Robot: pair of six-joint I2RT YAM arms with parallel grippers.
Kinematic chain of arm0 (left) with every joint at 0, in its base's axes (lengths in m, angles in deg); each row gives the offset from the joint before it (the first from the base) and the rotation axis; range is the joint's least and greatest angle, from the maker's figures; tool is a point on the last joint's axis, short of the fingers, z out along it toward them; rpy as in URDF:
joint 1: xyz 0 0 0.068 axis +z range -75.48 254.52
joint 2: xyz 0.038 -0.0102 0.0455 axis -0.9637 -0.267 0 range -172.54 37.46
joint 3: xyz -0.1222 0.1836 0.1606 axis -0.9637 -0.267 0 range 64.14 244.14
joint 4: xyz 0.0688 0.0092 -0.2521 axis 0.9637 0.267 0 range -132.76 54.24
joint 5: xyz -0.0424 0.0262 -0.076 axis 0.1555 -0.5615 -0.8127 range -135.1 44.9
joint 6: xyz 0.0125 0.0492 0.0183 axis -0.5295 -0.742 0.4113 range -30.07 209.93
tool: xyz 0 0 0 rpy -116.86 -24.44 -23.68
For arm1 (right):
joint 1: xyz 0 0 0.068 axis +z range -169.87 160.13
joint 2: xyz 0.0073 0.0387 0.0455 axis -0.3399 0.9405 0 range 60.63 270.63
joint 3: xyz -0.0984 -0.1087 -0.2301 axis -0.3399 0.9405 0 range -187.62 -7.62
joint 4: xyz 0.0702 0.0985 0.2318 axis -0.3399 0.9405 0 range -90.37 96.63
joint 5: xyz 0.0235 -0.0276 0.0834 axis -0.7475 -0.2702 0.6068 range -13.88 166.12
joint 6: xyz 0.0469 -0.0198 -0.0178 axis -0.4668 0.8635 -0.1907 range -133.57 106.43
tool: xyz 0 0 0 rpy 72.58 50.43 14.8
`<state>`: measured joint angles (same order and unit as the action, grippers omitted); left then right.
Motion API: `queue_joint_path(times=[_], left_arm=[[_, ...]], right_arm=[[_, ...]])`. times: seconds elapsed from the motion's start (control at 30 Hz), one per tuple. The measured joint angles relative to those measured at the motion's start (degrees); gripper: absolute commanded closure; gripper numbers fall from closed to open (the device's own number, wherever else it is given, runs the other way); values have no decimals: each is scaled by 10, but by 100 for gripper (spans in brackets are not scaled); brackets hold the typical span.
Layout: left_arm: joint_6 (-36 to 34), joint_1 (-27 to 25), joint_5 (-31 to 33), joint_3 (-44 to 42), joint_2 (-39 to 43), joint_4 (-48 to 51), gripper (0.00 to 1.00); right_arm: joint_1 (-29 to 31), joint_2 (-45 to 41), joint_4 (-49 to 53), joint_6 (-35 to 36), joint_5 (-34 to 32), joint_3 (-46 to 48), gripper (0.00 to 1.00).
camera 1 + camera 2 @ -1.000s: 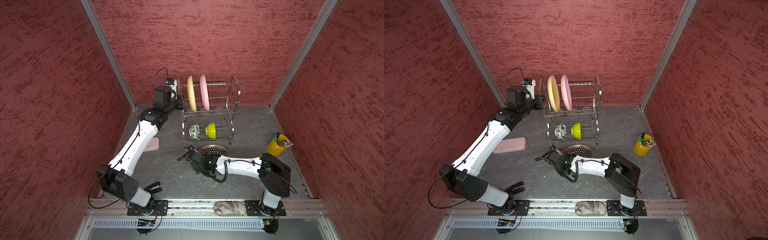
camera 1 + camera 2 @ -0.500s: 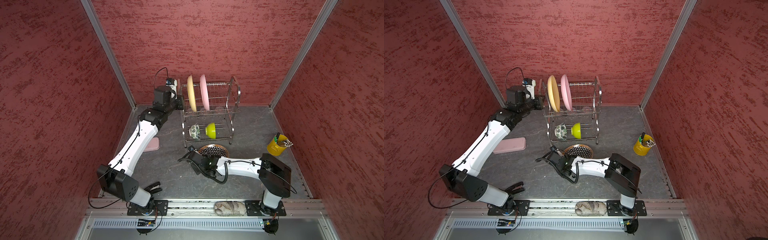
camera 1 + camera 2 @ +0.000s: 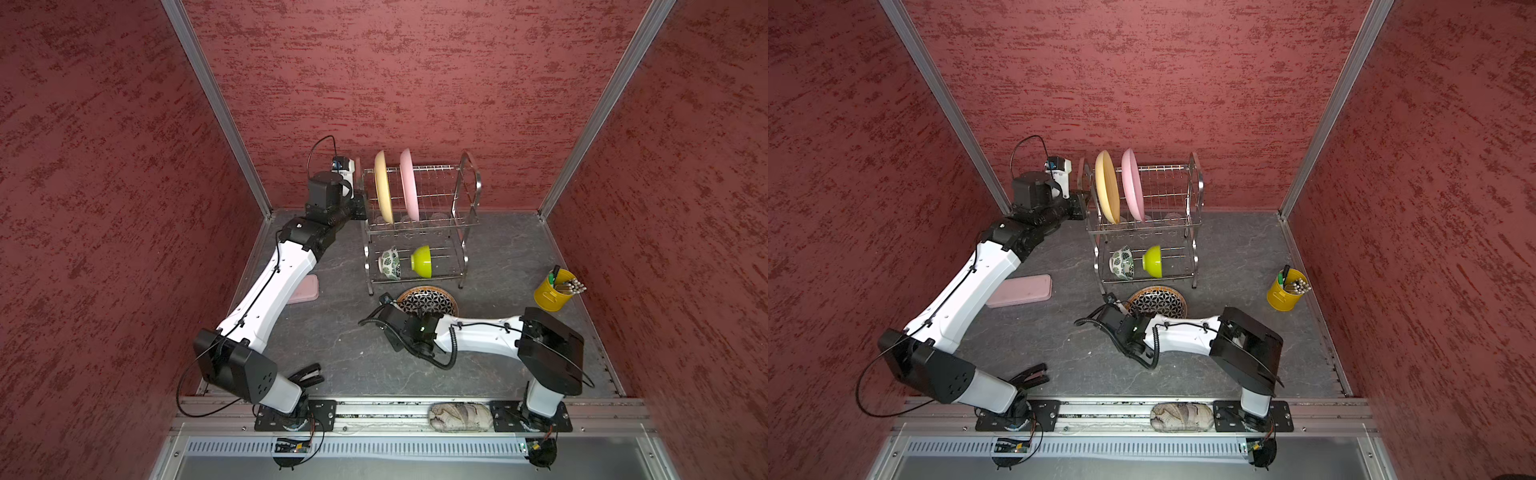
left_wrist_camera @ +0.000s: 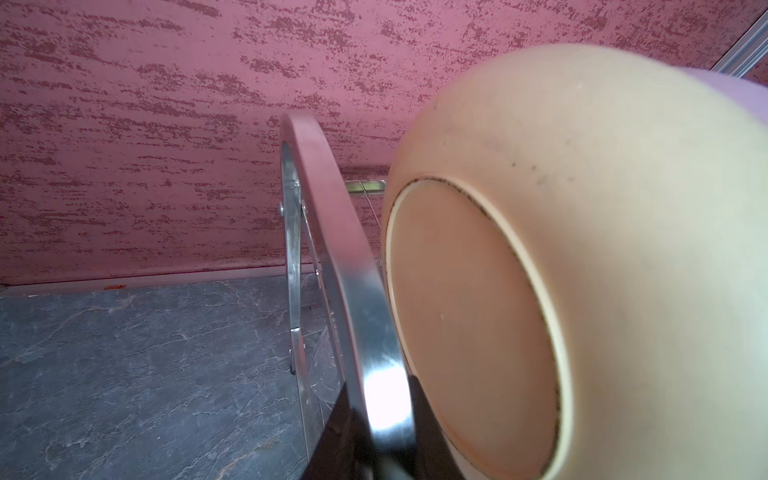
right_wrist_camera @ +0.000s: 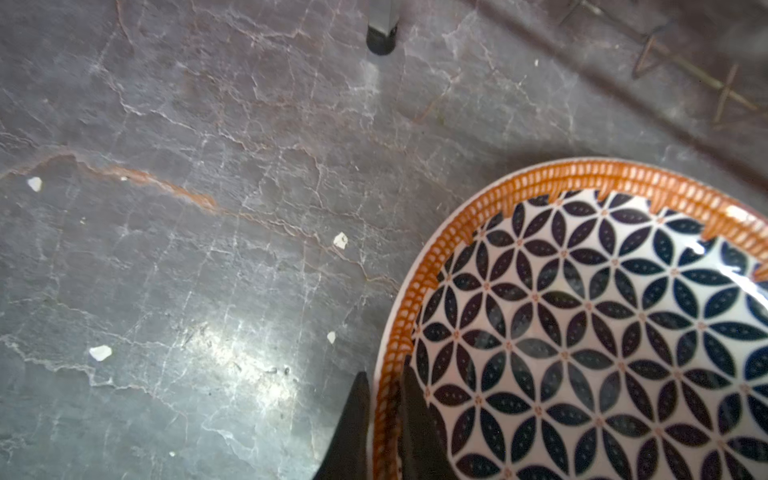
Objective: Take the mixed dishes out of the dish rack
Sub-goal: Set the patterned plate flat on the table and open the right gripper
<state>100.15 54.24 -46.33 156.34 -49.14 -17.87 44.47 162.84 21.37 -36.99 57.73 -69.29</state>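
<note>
The dish rack (image 3: 467,183) (image 3: 1196,183) stands at the back. Upright in its top tier are a tan-yellow plate (image 3: 382,191) (image 3: 1106,189) and a pink plate (image 3: 408,187) (image 3: 1131,187). Its lower tier holds a green-leaf bowl (image 3: 390,262) (image 3: 1122,262) and a lime-green bowl (image 3: 422,261) (image 3: 1153,261). My left gripper (image 3: 360,203) (image 4: 384,415) is shut on the rack's arched left handle (image 4: 332,249), beside the tan plate's underside (image 4: 582,208). The white black-patterned plate (image 3: 430,298) (image 5: 602,332) lies flat on the table before the rack. My right gripper (image 3: 397,308) (image 5: 384,386) is shut on its orange rim.
A yellow bucket (image 3: 555,291) of utensils stands at the right. A flat pink box (image 3: 305,289) (image 3: 1021,291) lies left, partly under my left arm. A rack foot (image 5: 381,39) stands just beyond the patterned plate. Red walls close in on three sides.
</note>
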Motion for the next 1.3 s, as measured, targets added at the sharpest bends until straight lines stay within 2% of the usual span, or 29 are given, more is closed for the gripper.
queue_joint_path(times=[0.47,0.53,0.7,0.8,1.1,1.3], left_arm=[[0,0,-1,-1,0,-1,88],[0,0,-1,-1,0,-1,87],[0,0,-1,-1,0,-1,86],[0,0,-2,-1,0,-1,86],[0,0,-2,-1,0,0,83],[0,0,-1,-1,1,0,81]], right_arm=[[-2,-2,-8,-8,16,8,87],[-2,-3,-8,-8,17,8,83],[-5,-5,3,-12,43,12,56],[-5,-17,15,-17,55,14,50],[-4,-149,51,-16,60,10,49],[-4,-268,93,0,26,-27,47]])
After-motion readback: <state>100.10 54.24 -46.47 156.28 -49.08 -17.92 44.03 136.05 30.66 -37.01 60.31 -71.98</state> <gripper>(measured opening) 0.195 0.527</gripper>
